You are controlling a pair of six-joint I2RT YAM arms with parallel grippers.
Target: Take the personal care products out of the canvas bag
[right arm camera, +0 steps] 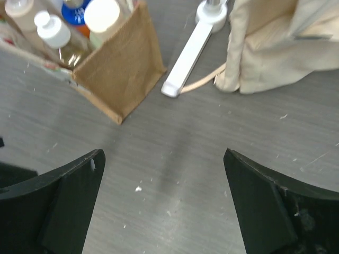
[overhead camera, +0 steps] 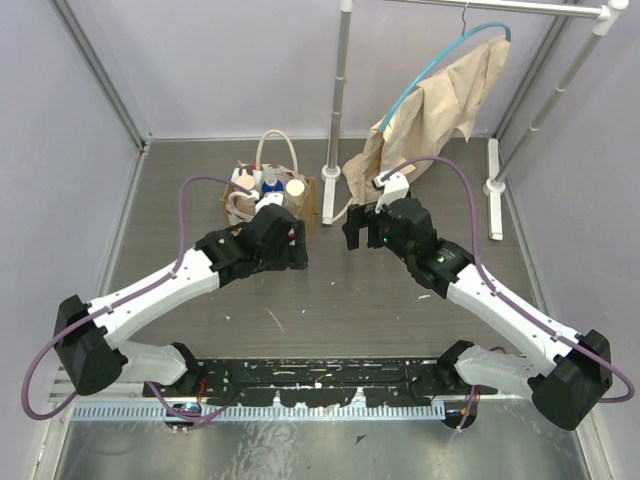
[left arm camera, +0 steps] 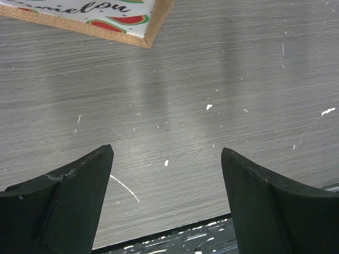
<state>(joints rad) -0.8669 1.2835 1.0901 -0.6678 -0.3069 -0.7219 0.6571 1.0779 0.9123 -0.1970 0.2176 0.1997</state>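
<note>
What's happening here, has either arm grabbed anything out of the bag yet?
Nothing is out yet. The bottles in view stand inside the canvas bag, caps up. The left tool hangs open and empty over the table, just short of the bag's near corner. The right tool is open and empty too, on the bag's right, facing it. Neither touches the bag.

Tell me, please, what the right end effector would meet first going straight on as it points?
Probably the bare table ahead of the right end effector; beyond lies the white rack foot, the canvas bag off to one side. Depth is unclear.
</note>
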